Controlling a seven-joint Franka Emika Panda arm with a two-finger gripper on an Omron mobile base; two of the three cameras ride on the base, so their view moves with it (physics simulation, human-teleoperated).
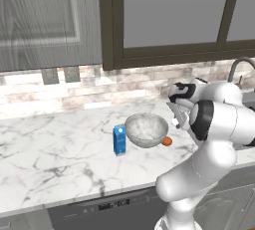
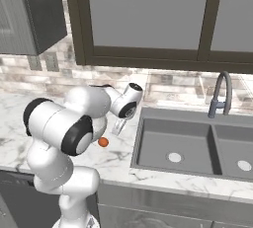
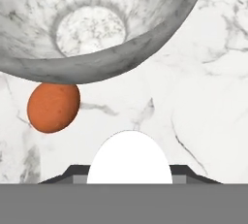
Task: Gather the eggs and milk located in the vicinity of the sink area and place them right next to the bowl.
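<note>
One egg [image 1: 167, 141] lies on the marble counter [image 1: 55, 159] tight against the right side of the bowl [image 1: 146, 130]; in my hand view it sits just under the bowl's curved rim, close enough that I can't say whether they touch. On the bowl's left stands the milk [image 1: 119, 140], upright and just beside it. Both things lie where the task wants them, next to the bowl and away from the sink [image 2: 193, 148], but the gathering isn't done: a white egg is still in my gripper.

My jaws [image 1: 176, 116] hang above the counter to the right of the bowl, over the egg's side, with the white egg held between them. How far apart they stand I can't tell: in the left base view they are a small dark-and-white cluster against my own forearm, and in the right base view my elbow and wrist cover most of them.

From the right, my arm hides the bowl and the milk, leaving the egg peeping out beside my elbow. The faucet [image 2: 221, 94] is cut off at the edge of the left base view.
</note>
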